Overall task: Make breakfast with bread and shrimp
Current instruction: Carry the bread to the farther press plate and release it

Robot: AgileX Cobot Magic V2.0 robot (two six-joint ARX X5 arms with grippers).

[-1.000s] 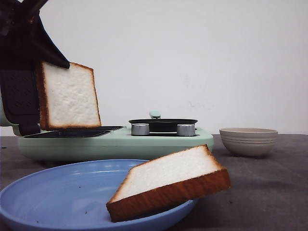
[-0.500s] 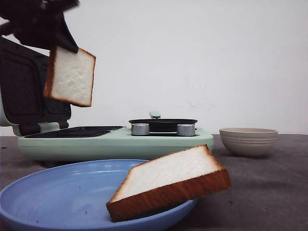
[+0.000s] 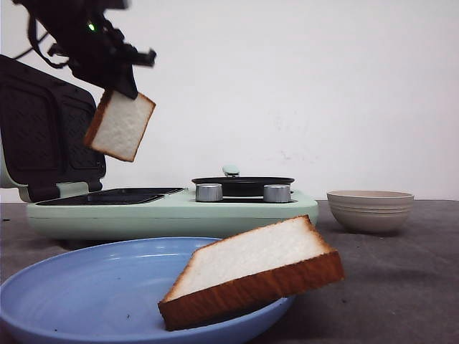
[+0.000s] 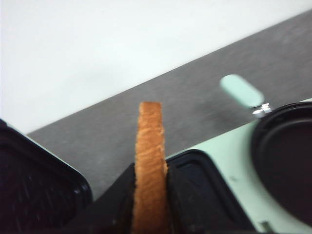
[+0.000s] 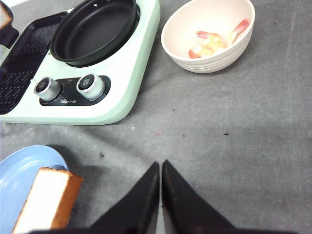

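Held bread: one slice of bread (image 3: 120,126) hangs in the air, tilted, just under the left gripper (image 3: 122,89). From the gripper it sits at about 6 o'clock. In the left wrist view the slice (image 4: 150,170) shows its brown crust edge-on, squeezed between the two black fingers (image 4: 181,195).

Left gripper: closed tight on the top edge of that slice.

Left arm: it is high up at about 10 o'clock in the front view, reaching down and a bit to the right. The slice hangs above the green cooker (image 3: 172,209), over its flat dark grill plate (image 3: 115,195). The bread does not touch the plate. The cooker's black lid (image 3: 43,129) stands open behind the slice.

Second bread: the other slice (image 3: 251,272) lies tilted on the blue plate (image 3: 79,294), its far end sticking out past the rim at about 3 o'clock.

Shrimp: pink-orange pieces (image 5: 217,41) lie in the cream bowl (image 5: 178,39), at about 3 o'clock from the cooker.

Right gripper: the right gripper (image 5: 160,170) has its two black fingers pressed together with nothing between them. It hangs over the bare grey table (image 5: 234,126). The bowl is well apart from it at about 1 o'clock, and the blue plate is at about 9 o'clock.

Pan: a round black pan (image 5: 95,29) sits on the cooker, above two silver knobs (image 5: 90,84).
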